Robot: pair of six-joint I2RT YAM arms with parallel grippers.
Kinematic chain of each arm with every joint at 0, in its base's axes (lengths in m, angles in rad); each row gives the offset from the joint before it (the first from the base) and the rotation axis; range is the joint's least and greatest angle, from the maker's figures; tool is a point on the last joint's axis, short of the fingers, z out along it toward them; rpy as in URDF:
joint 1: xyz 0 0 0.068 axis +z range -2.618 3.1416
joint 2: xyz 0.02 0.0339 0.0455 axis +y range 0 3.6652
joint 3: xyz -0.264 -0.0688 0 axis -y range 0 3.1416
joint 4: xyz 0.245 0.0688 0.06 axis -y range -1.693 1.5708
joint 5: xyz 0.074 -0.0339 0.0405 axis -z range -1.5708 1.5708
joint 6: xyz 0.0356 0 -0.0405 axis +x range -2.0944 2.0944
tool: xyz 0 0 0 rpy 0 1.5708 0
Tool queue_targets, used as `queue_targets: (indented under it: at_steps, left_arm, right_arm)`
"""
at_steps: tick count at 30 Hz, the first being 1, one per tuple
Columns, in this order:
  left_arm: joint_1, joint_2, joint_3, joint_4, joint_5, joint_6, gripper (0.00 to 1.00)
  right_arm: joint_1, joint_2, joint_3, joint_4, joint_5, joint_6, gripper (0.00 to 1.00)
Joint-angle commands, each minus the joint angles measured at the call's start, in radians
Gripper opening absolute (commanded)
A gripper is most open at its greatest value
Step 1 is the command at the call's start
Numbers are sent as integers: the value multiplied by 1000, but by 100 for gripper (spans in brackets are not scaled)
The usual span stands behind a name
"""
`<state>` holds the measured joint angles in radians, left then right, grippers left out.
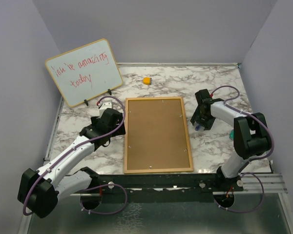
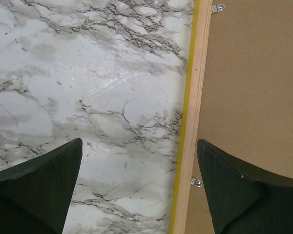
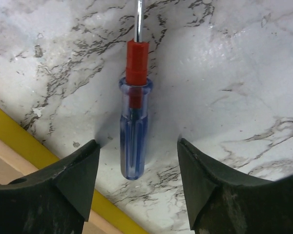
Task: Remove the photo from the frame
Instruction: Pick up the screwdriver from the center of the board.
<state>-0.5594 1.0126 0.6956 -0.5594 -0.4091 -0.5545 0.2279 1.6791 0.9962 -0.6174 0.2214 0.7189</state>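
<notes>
The frame (image 1: 156, 134) lies face down mid-table, brown back up, inside a thin yellow border. The photo is hidden under the back. My left gripper (image 1: 121, 124) is open and straddles the frame's left edge near its middle. In the left wrist view (image 2: 139, 144), one finger is over the marble and the other over the brown back (image 2: 249, 87). Two small metal clips (image 2: 196, 182) show there. My right gripper (image 1: 199, 124) is open just right of the frame. In the right wrist view (image 3: 138, 144) it hangs over the handle end of a blue-and-red screwdriver (image 3: 135, 131) without touching it.
A wood-edged whiteboard (image 1: 84, 72) with red handwriting stands at the back left. A small yellow object (image 1: 146, 80) lies on the marble table behind the frame. The frame's yellow edge (image 3: 19, 141) runs close to my right gripper's left finger. Grey walls enclose the table.
</notes>
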Motion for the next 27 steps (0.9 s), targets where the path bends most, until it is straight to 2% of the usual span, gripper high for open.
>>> queue_targets:
  at_steps: [1,4,10,13,21,27]
  left_arm:
    - [1,-9,28,2,-28,10,99]
    - [0,-9,29,1,-31,10,99]
    - [0,-18,28,0,-38,10,99]
    - [0,-31,30,-5,-60,5,99]
    - [0,-75,21,-7,-89,-5,99]
    - [0,-97,29,-31,-144,-23,99]
  right_arm:
    - [30,35,38,-59,117,11,61]
    - [30,31,21,-35,84,13,54]
    - [29,30,-43,21,40,42,53]
    - [28,26,-75,56,26,53,47]
    - [19,33,-74,74,40,58,47]
    - [16,49,-65,54,61,37,42]
